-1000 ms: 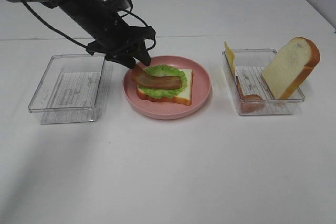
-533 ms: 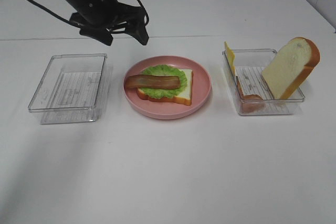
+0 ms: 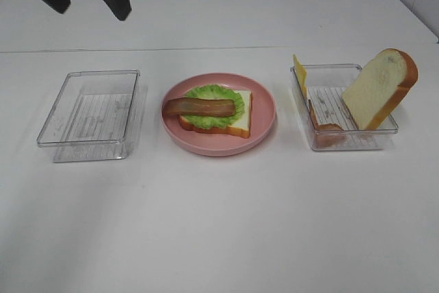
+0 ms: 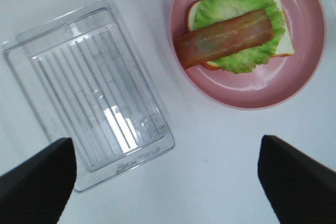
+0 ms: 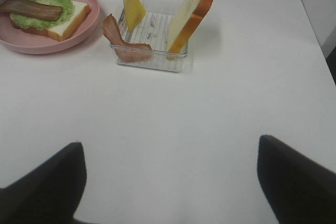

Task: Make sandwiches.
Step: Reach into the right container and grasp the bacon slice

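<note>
I see left jaws wide open, empty, pulled up far-left, well apart from the sandwich [image 3: 236, 119] on the pink plate [image 3: 265, 111]; the bacon strip [image 3: 199, 106] they held a second ago now lies on the lettuce [image 3: 218, 92]; right jaws open, empty.

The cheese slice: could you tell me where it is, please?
In the high view, the cheese slice stands on edge in the right-hand tray, at its far left corner, behind a bacon strip, left of the bread slice.
</note>
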{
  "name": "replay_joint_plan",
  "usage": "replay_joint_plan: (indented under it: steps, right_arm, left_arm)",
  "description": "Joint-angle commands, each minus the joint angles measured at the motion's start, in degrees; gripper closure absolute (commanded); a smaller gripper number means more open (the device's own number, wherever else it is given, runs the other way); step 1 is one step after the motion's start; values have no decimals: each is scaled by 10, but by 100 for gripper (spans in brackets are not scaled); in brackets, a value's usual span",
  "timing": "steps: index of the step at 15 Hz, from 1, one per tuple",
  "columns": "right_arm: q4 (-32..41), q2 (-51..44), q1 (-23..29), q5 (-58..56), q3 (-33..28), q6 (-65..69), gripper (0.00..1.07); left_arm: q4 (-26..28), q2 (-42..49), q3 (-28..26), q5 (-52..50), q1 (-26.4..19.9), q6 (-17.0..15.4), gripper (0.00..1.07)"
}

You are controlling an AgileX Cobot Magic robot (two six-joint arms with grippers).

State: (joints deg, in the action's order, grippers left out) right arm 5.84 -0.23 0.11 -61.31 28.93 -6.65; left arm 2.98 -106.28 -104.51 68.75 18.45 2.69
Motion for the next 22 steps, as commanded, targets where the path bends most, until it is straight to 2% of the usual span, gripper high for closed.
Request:
replay_joint_plan:
  steps: [1,3,4,5,10,11,12,16,17,22]
  right_arm:
    - [-3,-7,-3,5,-1,3,29]
    - [-3,-7,-3,5,-1,3,29]
    - [-3,-7,-3,5,-1,3,29]
    - [-3,-7,-3,5,-1,3,29]
    - [-3,-7,-3,5,-1,3,29]
    - [-3,-7,-3,5,-1,3,29]
    - [-3,-7,-3,5,-1,3,29]
    - [-3,-7,-3,5,-1,3,29]
    - [-3,-7,-3,5,-1,3,29]
    - [-3,-7,-3,5,-1,3,29]
  left_arm:
    - [-14,69,11,38,-1,-21,19]
    - [-19,123,29,38,-1,-21,19]
    - [-25,199,84,36,-1,-9,19]
    - [-26,219,103,32,-1,-5,19]
    - [-30,440,328,-37,-1,-3,19]
    - [-27,466,353,-44,-1,-3,19]
    - [-23,565,443,-76,-1,-3,19]
    - [-22,744,573,-123,-1,-3,19]
    - [-22,822,617,-125,-1,-3,19]
    - [-23,995,729,-116,-1,-3,19]
